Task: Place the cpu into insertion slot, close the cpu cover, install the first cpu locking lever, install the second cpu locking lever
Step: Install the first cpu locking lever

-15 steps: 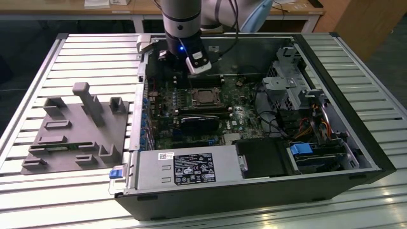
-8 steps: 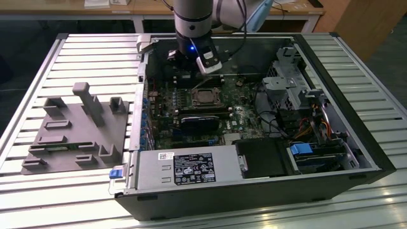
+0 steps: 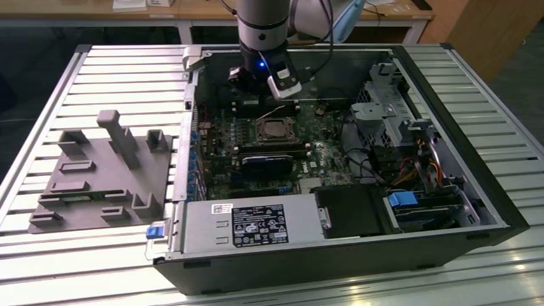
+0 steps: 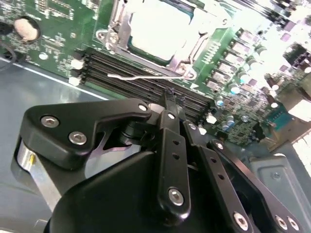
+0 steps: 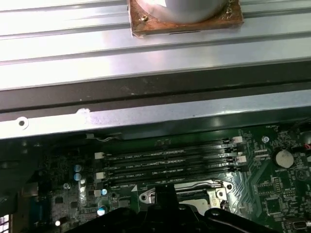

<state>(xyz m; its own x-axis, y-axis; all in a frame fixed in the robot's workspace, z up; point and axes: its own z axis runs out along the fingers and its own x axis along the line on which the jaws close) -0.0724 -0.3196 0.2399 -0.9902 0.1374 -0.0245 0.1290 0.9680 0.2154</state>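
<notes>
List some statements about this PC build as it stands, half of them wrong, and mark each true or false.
1. A grey fixture stands on the slatted table, at the exterior view's left of the open case. True.
2. The cpu rests on that fixture. False: the cpu lies in the insertion slot on the green board.
3. The hand hangs over the grey fixture. False: the hand is inside the case, at the memory slots beside the insertion slot.
4. A thin metal lever runs alongside the memory slots. True.
</notes>
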